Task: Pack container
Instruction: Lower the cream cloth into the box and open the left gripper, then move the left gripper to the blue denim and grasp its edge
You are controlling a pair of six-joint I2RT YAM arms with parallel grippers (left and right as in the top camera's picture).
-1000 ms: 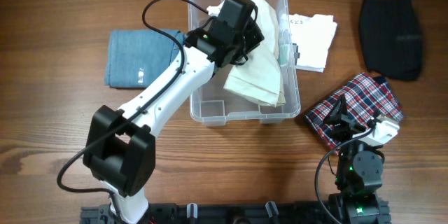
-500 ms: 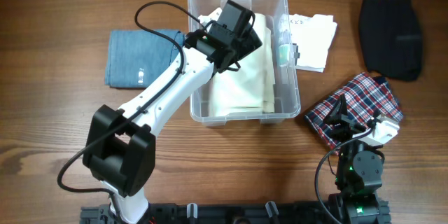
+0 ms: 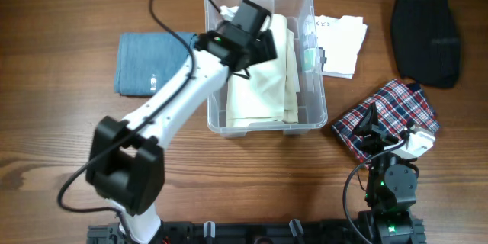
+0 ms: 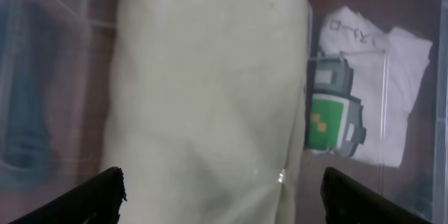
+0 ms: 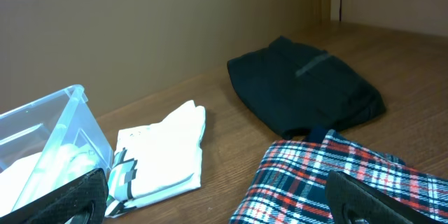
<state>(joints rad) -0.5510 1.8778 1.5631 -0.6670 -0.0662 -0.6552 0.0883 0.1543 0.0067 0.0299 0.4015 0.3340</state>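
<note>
Close to me, the right claw (image 5: 224, 206) sits low by the robot's base, its two fingers wide apart with nothing in them. Next to it a red checked cloth (image 3: 396, 105) lies on the table (image 3: 61, 122).

A bit further out is the container (image 3: 263, 130), near the middle of the table. It is clear, with a rounded rim, and I can see the wood right through its walls. A cream cloth (image 3: 263, 84) lies folded flat inside, more to the left, with a bare strip beside it.

The left claw (image 4: 224, 199) hangs over the far end of that cloth. Its fingers are wide apart too and grip nothing. I think the job now is to leave the cream cloth there and come out. To do that well, the claw should go straight up with its fingers open, so it does not hook the cloth or bump the rim.

More cloths wait outside: a blue cloth (image 3: 149, 61) near the container's left side, a white cloth (image 3: 343, 42) just beside its right wall, and a black cloth (image 3: 425, 38) far off to the right
</note>
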